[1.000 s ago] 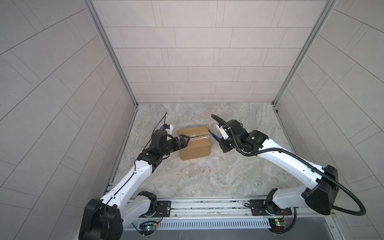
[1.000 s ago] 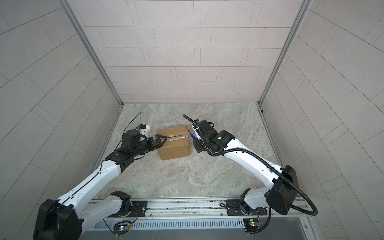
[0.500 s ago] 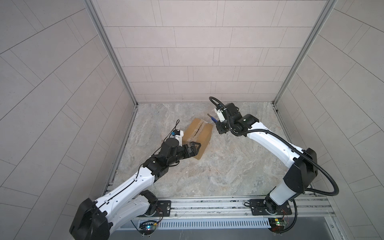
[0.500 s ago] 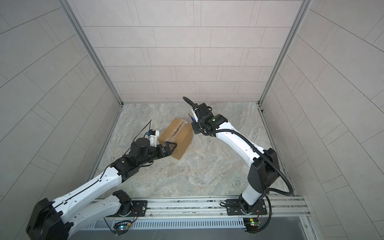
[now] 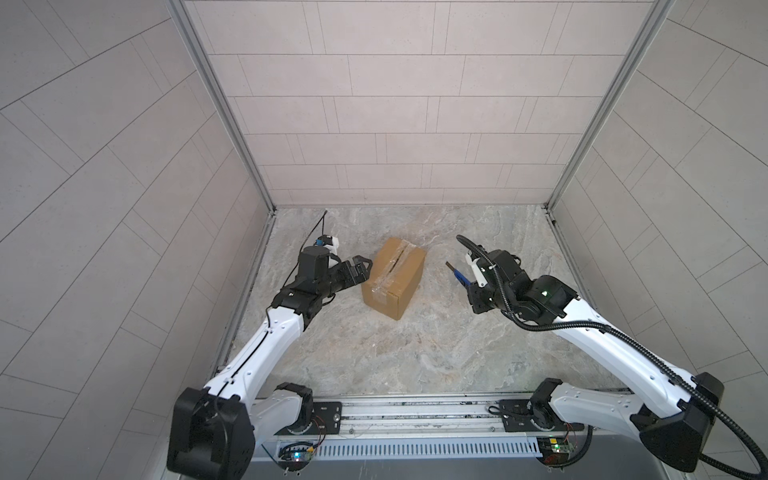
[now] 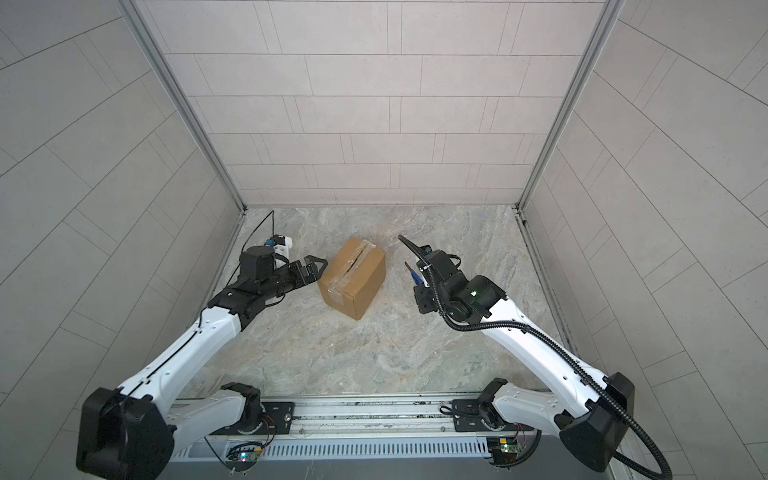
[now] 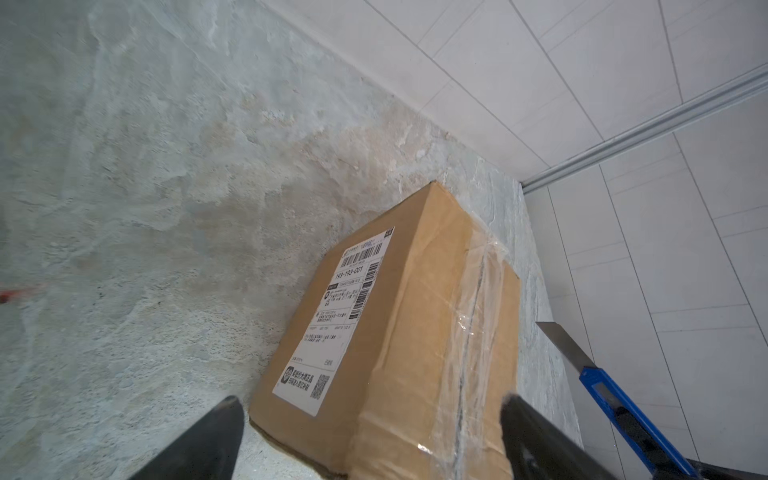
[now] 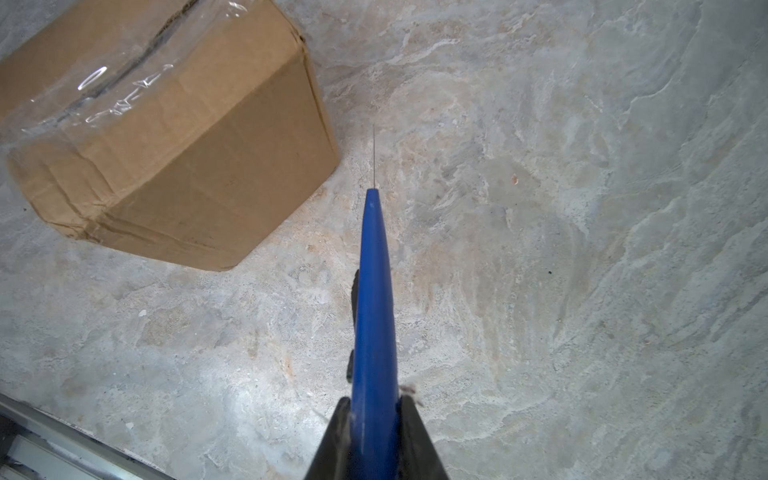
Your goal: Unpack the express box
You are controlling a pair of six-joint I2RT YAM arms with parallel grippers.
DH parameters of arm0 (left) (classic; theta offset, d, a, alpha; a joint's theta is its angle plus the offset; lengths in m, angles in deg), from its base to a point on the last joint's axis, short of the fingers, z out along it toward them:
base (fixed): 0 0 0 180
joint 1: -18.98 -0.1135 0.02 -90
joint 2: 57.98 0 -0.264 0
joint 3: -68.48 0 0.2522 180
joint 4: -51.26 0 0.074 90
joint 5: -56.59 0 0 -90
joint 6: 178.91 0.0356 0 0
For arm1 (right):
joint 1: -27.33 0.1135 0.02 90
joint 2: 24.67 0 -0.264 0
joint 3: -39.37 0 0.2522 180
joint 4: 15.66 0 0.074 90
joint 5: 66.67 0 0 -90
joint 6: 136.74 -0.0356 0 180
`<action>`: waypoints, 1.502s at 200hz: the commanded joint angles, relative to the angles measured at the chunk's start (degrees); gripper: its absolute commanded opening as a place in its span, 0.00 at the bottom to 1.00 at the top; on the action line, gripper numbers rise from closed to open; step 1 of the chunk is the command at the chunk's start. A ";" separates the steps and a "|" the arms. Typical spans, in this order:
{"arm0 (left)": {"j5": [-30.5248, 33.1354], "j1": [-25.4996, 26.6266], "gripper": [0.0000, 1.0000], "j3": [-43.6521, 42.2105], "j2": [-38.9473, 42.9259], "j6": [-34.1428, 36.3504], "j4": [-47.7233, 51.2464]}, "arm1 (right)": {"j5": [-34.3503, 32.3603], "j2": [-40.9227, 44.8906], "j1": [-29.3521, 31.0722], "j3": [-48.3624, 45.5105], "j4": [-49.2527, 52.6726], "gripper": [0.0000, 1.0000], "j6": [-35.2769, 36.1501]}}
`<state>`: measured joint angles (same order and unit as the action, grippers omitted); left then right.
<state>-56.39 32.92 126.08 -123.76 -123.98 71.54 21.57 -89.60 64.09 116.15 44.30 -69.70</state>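
The express box (image 5: 394,282) (image 6: 352,277) stands on the marble floor, turned diagonally, flaps down. Clear tape with a dark line runs along its top seam (image 7: 469,332). A white shipping label (image 7: 332,324) covers the side facing my left arm. My left gripper (image 5: 362,267) (image 6: 314,268) (image 7: 370,402) is open at the box's near-left corner, its fingers either side of that end without pressing it. My right gripper (image 5: 473,286) (image 6: 420,286) (image 8: 372,405) is shut on a blue utility knife (image 8: 374,270) (image 7: 615,395). Its blade points toward the box (image 8: 166,137) from the right, apart from it.
Tiled walls close in the floor (image 5: 415,353) on the left, back and right. A metal rail (image 5: 415,411) with both arm bases runs along the front edge. Bare marble lies in front of the box and behind it.
The box has swung from lying crosswise to a diagonal stand. My right gripper, with the knife, has drawn back to the right of it. The left gripper now sits at its corner.
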 commanded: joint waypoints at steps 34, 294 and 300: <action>-0.57 5.63 0.99 -1.16 -0.18 -0.37 -4.04 | 5.46 -8.37 0.47 4.59 -9.07 0.00 -0.06; -14.16 7.69 0.76 3.28 -0.25 -8.87 -40.07 | 27.27 -1.77 -4.67 2.13 -40.32 0.00 -10.00; -14.47 7.69 0.75 3.59 -0.59 -9.65 -41.32 | 27.48 -1.78 -4.40 1.65 -41.70 0.00 -10.58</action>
<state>-65.64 40.79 127.04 -123.76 -130.26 42.25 45.92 -91.85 58.49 118.99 12.43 -75.62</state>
